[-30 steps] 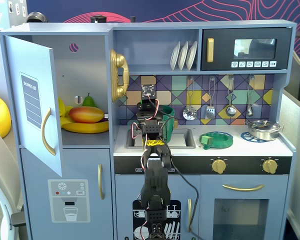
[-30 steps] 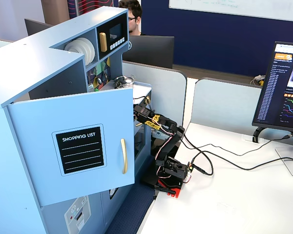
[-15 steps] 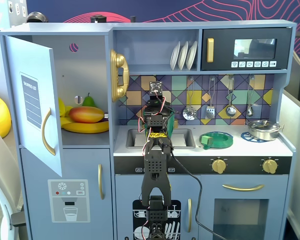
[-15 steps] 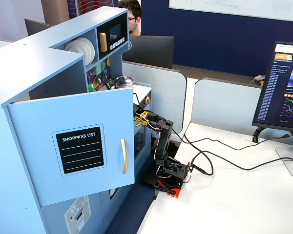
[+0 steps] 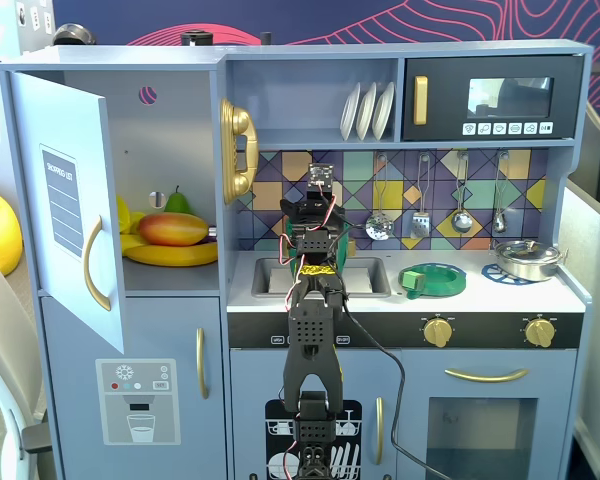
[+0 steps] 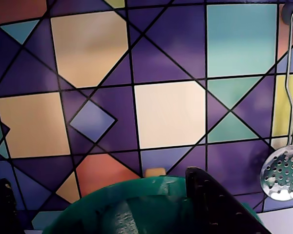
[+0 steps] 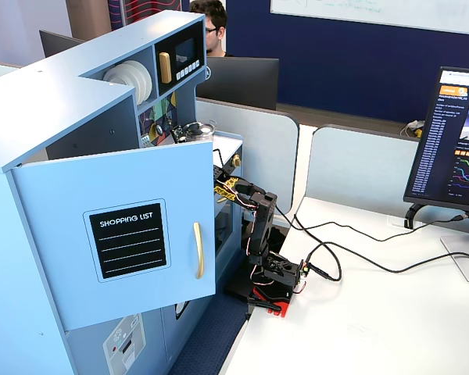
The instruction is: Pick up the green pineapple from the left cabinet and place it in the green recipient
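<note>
My gripper [image 6: 105, 207] is open, with its two dark fingers [image 6: 212, 204] wide apart on either side of the rim of the dark green recipient [image 6: 151, 195], which fills the bottom of the wrist view right under me. In a fixed view my gripper [image 5: 315, 225] hovers over the sink against the tiled back wall, and the arm hides the recipient. The left cabinet [image 5: 170, 130] stands open, its shopping-list door [image 5: 65, 200] swung out; the door also shows in the other fixed view [image 7: 129, 238]. The green pineapple is not in sight. A pale rough patch inside the recipient cannot be identified.
The cabinet holds a mango [image 5: 173, 229], bananas [image 5: 170, 255] and a green pear [image 5: 178, 202]. A green ring dish [image 5: 435, 280] and a metal pan [image 5: 528, 258] sit on the counter to the right. A skimmer [image 6: 283, 178] hangs on the wall. A gold phone [image 5: 238, 150] hangs up left.
</note>
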{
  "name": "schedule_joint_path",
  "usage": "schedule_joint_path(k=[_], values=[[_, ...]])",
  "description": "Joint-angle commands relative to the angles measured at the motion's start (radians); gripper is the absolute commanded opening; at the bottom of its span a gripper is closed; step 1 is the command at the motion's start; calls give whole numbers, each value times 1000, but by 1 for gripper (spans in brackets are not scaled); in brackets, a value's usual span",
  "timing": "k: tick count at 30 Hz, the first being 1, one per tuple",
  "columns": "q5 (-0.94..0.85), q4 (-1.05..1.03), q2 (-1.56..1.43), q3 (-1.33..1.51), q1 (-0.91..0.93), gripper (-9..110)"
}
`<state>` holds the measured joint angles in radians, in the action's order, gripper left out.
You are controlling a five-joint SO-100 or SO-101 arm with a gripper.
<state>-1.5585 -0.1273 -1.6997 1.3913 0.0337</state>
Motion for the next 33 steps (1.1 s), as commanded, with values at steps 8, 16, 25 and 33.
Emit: schedule_joint_path(k=[8, 16, 25, 33], values=[[17, -38, -538, 419, -15, 40], [31, -227, -986, 930, 6, 39], [117, -460, -1181, 1319, -41, 39], [196, -661, -1243, 1525, -74, 34]])
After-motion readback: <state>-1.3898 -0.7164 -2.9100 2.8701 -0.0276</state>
